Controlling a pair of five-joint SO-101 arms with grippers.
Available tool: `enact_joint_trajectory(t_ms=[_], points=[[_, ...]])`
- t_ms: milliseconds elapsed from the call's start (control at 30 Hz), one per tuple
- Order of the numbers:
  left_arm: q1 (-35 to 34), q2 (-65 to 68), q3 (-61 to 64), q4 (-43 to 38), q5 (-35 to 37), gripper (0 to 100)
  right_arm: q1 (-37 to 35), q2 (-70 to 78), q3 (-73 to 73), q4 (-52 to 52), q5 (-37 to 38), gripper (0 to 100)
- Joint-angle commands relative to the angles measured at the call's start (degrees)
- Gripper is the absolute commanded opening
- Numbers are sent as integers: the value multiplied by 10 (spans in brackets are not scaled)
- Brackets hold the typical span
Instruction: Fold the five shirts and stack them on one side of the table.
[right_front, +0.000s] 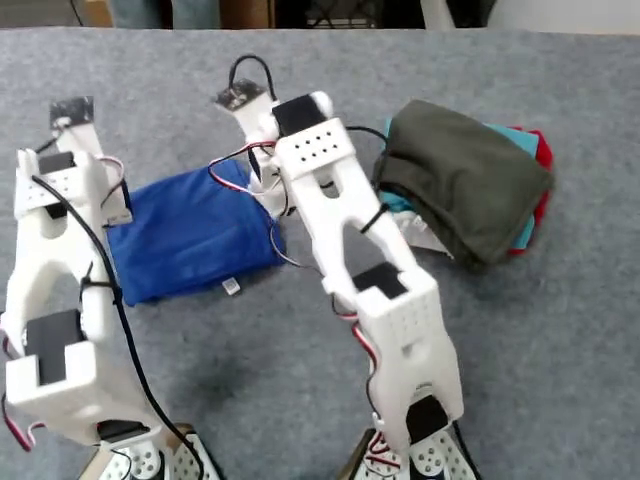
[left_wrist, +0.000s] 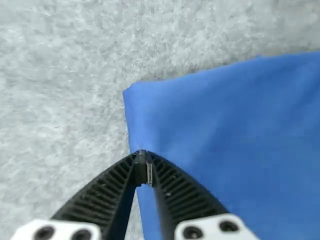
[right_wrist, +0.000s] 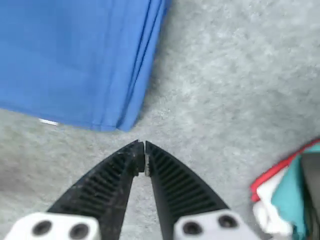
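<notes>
A folded blue shirt (right_front: 190, 235) lies flat on the grey table (right_front: 330, 70), left of centre. The left arm (right_front: 60, 190) stands over the shirt's left edge. In the left wrist view my left gripper (left_wrist: 142, 159) is shut, its tips right at the edge of the blue shirt (left_wrist: 225, 140), which lies flat. The right arm (right_front: 320, 160) hangs over the shirt's right side. My right gripper (right_wrist: 140, 150) is shut with nothing in it, over bare table just off a corner of the blue shirt (right_wrist: 75, 55).
A stack of folded shirts sits at the right, a dark olive shirt (right_front: 465, 180) on top, teal, red and white layers under it; the stack's edge (right_wrist: 285, 195) lies close to the right gripper. A small white tag (right_front: 231, 287) pokes from the blue shirt's near edge.
</notes>
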Motion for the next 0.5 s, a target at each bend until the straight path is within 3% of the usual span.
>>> enact_joint_trajectory(t_ms=[0,133,233,467], points=[[-19,-51,-46,40,-1,78,-30,-66,18,5,-92,31],[-84,-39,-19,8,-1,195,-51,-64,38,3,-232,229],[-117,-14,18,-54,-1,220,-69,-37,28,-11,-316,368],[-137,37,42,-91,-1,220,-91,76,-29,-68,-435,398]])
